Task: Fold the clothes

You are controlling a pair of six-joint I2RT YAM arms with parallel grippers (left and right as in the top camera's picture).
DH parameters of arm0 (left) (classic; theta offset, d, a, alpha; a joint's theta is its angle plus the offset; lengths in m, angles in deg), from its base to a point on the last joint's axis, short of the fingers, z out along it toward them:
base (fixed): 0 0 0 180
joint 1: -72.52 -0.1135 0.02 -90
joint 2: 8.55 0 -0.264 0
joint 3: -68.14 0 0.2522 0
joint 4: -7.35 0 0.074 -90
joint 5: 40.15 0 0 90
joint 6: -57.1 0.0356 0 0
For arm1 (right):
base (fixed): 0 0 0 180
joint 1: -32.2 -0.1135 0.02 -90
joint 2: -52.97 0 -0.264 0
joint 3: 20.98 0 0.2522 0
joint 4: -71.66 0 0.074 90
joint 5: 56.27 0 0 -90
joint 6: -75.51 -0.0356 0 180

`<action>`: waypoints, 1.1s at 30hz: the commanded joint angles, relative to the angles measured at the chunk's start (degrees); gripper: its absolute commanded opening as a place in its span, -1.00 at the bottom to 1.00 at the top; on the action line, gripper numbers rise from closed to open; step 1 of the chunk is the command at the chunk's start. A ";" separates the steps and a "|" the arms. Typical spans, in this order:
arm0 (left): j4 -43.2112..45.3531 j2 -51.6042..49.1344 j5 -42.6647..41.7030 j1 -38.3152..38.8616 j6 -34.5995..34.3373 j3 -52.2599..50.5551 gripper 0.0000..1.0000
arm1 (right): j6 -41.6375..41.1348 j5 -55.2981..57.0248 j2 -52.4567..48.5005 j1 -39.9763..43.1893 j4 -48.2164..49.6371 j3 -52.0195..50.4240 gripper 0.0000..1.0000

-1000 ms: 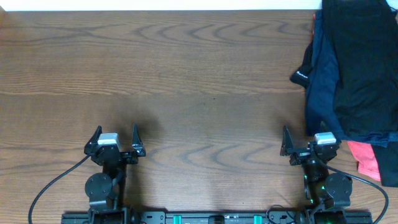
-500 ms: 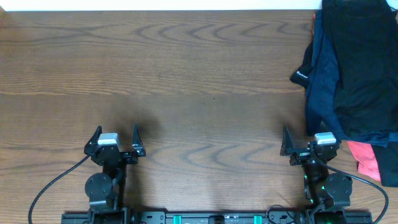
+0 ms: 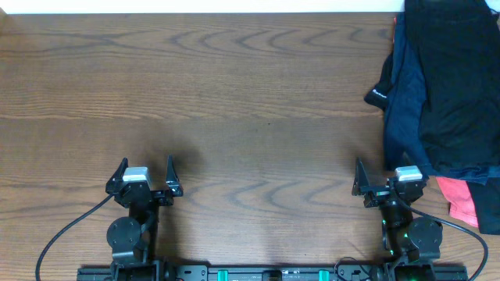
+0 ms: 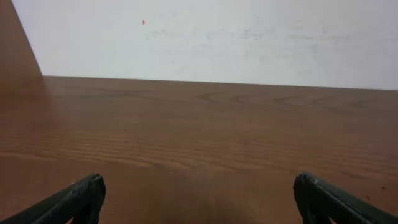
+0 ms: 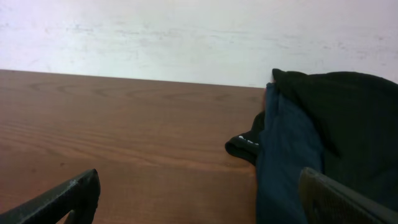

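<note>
Overhead, left end effector (image 3: 146, 168) and right end effector (image 3: 387, 172) sit wide open and empty at the near edge. Folding seems unstarted: black shorts (image 3: 457, 86) lie piled far right, so next they need pulling onto the surface (image 3: 234, 101).

The desk (image 3: 234, 101) is viewed from straight above by the overhead camera, which is held fairly high. Each wrist camera is set low over the wood and faced level toward the far wall (image 4: 217, 37). The black shorts (image 3: 457, 78) are shared by the overhead and right wrist views.
</note>
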 commanded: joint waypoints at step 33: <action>10.69 0.26 0.24 0.22 -6.36 2.03 0.96 | 4.92 14.56 0.35 0.37 36.52 0.52 0.98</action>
